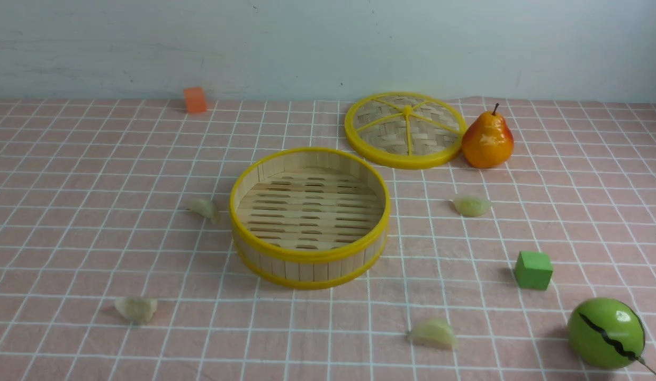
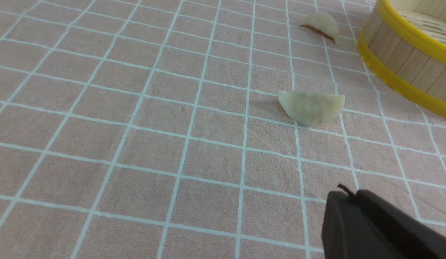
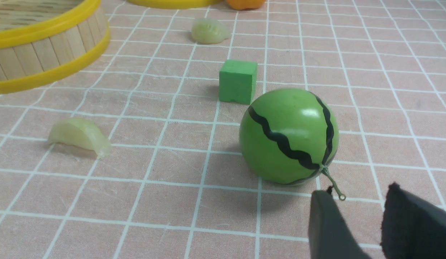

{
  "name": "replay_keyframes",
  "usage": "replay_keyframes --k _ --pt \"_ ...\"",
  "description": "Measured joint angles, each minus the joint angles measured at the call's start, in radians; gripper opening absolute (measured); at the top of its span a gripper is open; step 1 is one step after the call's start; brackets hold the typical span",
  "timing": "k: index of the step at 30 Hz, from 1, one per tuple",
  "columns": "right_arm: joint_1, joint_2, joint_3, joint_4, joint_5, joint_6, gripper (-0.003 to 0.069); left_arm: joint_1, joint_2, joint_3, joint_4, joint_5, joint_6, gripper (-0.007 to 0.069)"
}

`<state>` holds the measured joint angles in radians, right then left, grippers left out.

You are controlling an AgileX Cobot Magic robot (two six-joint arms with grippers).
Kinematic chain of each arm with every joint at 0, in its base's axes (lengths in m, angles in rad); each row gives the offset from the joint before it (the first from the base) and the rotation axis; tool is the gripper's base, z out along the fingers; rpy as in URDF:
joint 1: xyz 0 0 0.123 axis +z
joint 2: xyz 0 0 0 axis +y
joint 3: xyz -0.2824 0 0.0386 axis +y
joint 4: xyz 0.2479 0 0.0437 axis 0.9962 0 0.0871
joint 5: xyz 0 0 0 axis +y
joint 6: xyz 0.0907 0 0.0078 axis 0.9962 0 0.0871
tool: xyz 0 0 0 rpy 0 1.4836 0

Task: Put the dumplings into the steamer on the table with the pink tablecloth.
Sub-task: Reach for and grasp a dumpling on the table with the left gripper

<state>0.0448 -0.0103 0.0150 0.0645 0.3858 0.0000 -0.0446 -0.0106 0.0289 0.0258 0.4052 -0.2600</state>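
Four dumplings [image 1: 434, 333], steamer [image 1: 310, 211] (bare inside)

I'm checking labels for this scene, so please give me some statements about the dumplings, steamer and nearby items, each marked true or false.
1. The steamer has a dumpling inside. False: its slatted floor is bare.
2. The woven lid lies beside the steamer, not on it. True.
3. The pear stands left of the lid. False: it is to the lid's right.
4. The green cube lies between the striped green ball and the steamer. True.
5. All four dumplings are on the steamer's right side. False: two pale cream ones lie to its left.
6. The right gripper holds the ball. False: its fingers stand apart with nothing between them.
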Motion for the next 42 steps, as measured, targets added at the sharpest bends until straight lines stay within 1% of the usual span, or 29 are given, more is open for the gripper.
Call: replay_keyframes --k 23,34,38,42 --pt "0.000 0.000 0.000 0.000 0.000 0.000 0.0239 0.000 0.000 0.000 0.000 -0.001 0.000 0.0039" --pt "0.000 0.000 0.001 0.009 -0.012 0.000 0.0239 0.000 0.000 0.000 0.000 -0.090 0.000 0.0039" --pt "0.000 0.000 0.010 0.012 -0.078 0.000 0.0239 0.000 0.000 0.000 0.000 -0.152 0.000 0.0039" --pt "0.000 0.000 0.011 0.012 -0.284 0.000 0.0239 0.000 0.000 0.000 0.000 -0.310 0.000 0.0039"
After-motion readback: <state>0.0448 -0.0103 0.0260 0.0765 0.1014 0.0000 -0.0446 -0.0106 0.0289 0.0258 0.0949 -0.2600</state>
